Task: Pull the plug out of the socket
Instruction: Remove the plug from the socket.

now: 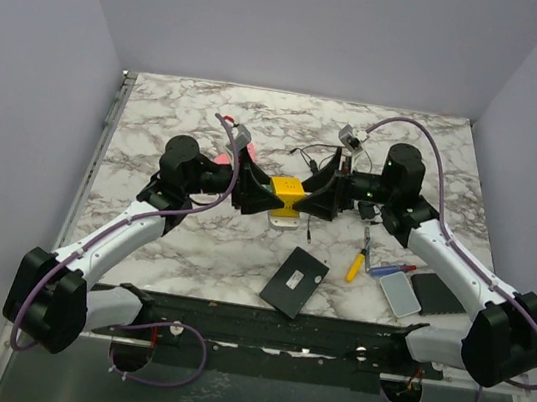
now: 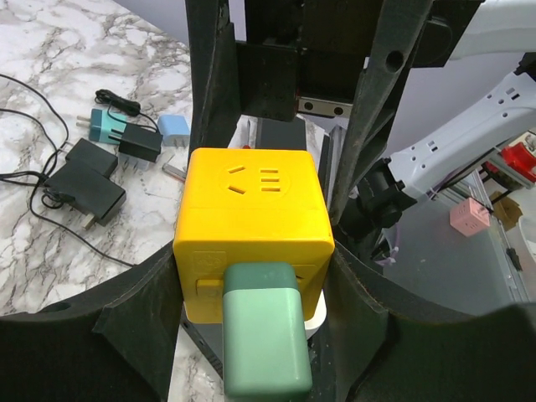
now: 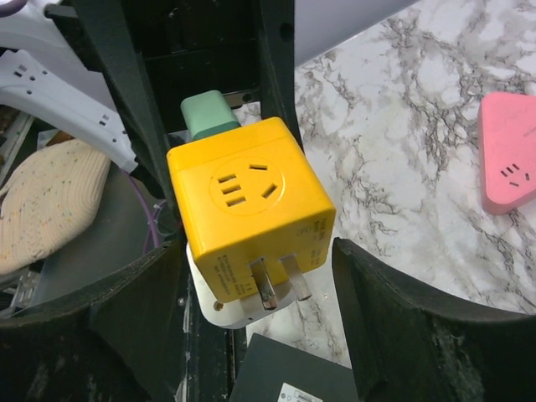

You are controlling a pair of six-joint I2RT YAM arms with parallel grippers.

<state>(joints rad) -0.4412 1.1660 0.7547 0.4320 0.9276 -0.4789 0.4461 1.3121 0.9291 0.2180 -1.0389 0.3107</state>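
Fingers (image 2: 126, 327) of left gripper (image 2: 254, 276) clamp yellow socket (image 2: 251, 201); right gripper (image 3: 255, 251) straddles it, grip unclear. Green plug (image 2: 261, 335) seated, pull not begun. Next: right takes plug, draws straight out.

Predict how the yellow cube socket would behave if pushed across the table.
The yellow cube socket has flat faces, so it likely slides, not rolls. Its glossy plastic looks rigid, perhaps slippery. The green plug jutting from one side might tip it.

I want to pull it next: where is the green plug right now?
Bottom centre of the left wrist view: the green plug sticks out of the near face of the yellow socket cube, which is held between the left fingers.
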